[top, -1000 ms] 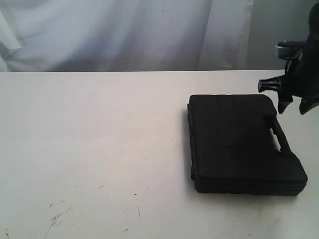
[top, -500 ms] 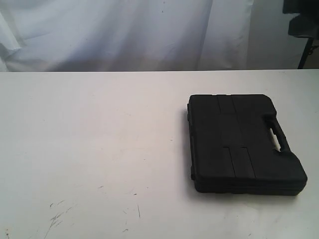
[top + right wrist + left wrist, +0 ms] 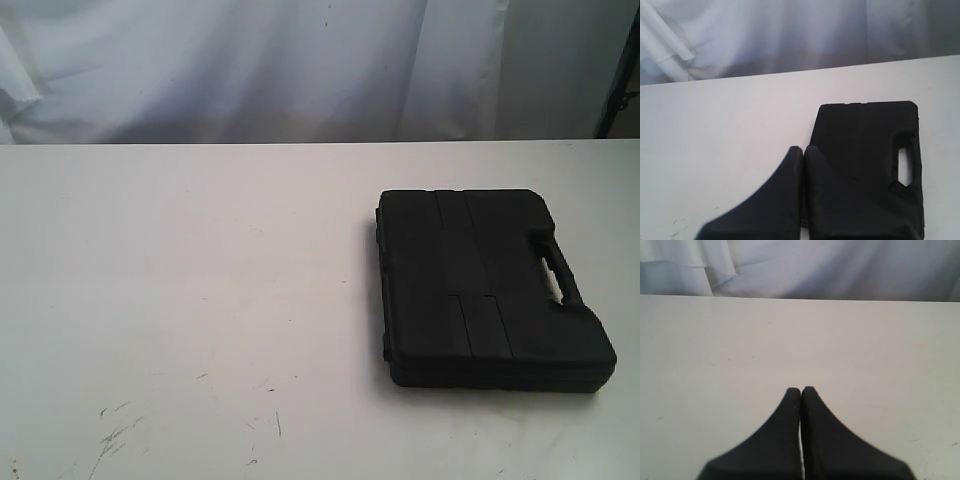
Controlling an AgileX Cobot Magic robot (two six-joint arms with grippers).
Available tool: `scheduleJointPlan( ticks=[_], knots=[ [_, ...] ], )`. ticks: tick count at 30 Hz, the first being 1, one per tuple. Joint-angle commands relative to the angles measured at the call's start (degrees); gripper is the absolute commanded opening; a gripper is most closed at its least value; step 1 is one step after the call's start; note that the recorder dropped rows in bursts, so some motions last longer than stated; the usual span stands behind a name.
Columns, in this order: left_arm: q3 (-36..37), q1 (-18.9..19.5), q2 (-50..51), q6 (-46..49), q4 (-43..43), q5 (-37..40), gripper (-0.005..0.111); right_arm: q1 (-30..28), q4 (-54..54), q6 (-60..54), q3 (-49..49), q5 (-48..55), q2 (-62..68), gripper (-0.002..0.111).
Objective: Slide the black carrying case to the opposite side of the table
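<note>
The black case (image 3: 490, 290) lies flat on the right part of the white table (image 3: 200, 270), its handle slot (image 3: 553, 268) toward the right edge. Neither gripper shows in the exterior view. In the right wrist view the case (image 3: 875, 145) lies below and ahead of my right gripper (image 3: 803, 149), whose fingers are pressed together with nothing between them; the gripper hangs above the table, apart from the case. My left gripper (image 3: 800, 390) is also shut and empty, over bare table (image 3: 790, 335), with no case in its view.
A white cloth backdrop (image 3: 250, 70) hangs behind the table's far edge. A dark stand leg (image 3: 618, 90) shows at the far right. Faint dark scuff marks (image 3: 115, 435) lie near the front left of the table.
The right arm, which stood beside the case's far right corner a second ago, has risen and left the exterior view. The case has not moved.
</note>
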Motion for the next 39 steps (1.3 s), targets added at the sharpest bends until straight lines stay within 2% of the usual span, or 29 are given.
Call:
scheduleJointPlan(
  ticks=[1,6,11,14,19,22,26,30,39],
  knots=[
    [0.27,0.15,-0.2,-0.5,0.2,-0.83,0.0,0.26,-3.62,-0.21,0.29,-0.08,-3.13,0.0],
    [0.27,0.15,-0.2,-0.5,0.2,-0.83,0.0,-3.28,-5.83,-0.21,4.08,-3.04,-7.31,0.0],
    [0.27,0.15,-0.2,-0.5,0.2,-0.83,0.0,-12.34,-4.7,-0.21,15.04,-11.75,-14.01,0.0],
    [0.27,0.15,-0.2,-0.5,0.2,-0.83,0.0,-15.21,-4.39,-0.21,21.72,-16.49,-18.99,0.0],
    [0.27,0.15,-0.2,-0.5,0.2,-0.83,0.0,-15.07,-3.46,-5.67,31.85,-21.36,-28.31,0.0],
    [0.27,0.15,-0.2,-0.5,0.2,-0.83,0.0,-15.07,-3.46,-9.16,34.21,-21.97,-29.84,0.0],
    [0.27,0.15,-0.2,-0.5,0.2,-0.83,0.0,-15.07,-3.94,-10.4,43.77,-30.37,-31.17,0.0],
    [0.27,0.15,-0.2,-0.5,0.2,-0.83,0.0,-15.07,-4.79,-12.48,51.5,-31.84,-34.97,0.0],
    [0.27,0.15,-0.2,-0.5,0.2,-0.83,0.0,-15.07,-3.36,-12.24,53.15,-28.64,-34.97,0.0]
  ],
)
